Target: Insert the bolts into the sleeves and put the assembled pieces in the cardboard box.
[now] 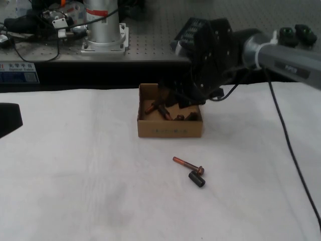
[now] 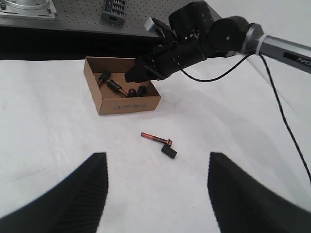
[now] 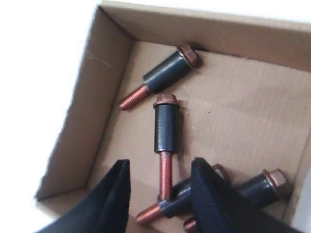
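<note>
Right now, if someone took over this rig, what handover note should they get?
Right gripper: open, holding nothing, above the cardboard box.
Left gripper: open, holding nothing, above the white cloth on the near side of the loose parts.
Done: several assembled pieces lie in the box.
Left: one bolt and one sleeve lie unassembled, close together on the cloth in front of the box. Insert the bolt, then box that piece.
</note>
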Robot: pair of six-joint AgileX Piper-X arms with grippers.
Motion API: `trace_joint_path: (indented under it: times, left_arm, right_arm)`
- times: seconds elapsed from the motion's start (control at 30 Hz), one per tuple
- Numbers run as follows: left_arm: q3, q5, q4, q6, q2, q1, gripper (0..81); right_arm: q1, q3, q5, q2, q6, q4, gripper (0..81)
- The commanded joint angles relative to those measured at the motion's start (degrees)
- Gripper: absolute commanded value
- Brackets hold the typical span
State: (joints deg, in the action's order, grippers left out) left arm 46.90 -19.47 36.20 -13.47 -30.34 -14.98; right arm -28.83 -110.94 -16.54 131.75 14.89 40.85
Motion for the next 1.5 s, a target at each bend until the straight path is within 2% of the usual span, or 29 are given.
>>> trace_joint_path:
  times: [0.0,0.2,0.33,0.53,0.63,0.93,1.17,1.47]
  left_arm:
    - [0.4,0.2,0.1,0.6,0.5,0.1,43.9]
    - [0.4,0.2,0.1,0.6,0.5,0.1,43.9]
    - [0.4,0.1,0.1,0.6,0.5,0.1,43.9]
    - [0.4,-0.3,0.1,0.6,0.5,0.1,43.9]
    - [0.4,-0.3,0.1,0.6,0.5,0.1,43.9]
    - [0.4,-0.3,0.1,0.6,0.5,0.1,43.9]
    - [0.4,-0.3,0.1,0.6,0.5,0.1,43.9]
    - [0.4,-0.3,0.1,0.6,0.5,0.1,43.9]
  right_arm:
    - [-0.2,-0.8,-1.2,-6.5,-5.8,7.0,31.4]
    - [-0.7,0.9,0.1,-14.4,-15.6,20.7,31.4]
    - [-0.7,7.4,0.1,-21.7,-15.9,22.2,31.4]
    - [-0.9,22.6,0.7,-37.2,-16.0,21.3,31.4]
    - [-2.0,30.0,3.4,-45.1,-16.2,20.9,31.4]
    - [-6.8,48.9,4.7,-66.9,-15.6,17.4,31.4]
    - [-6.8,53.6,4.8,-73.9,-14.2,14.2,31.4]
    - [-6.8,53.5,6.7,-70.3,-14.5,12.7,31.4]
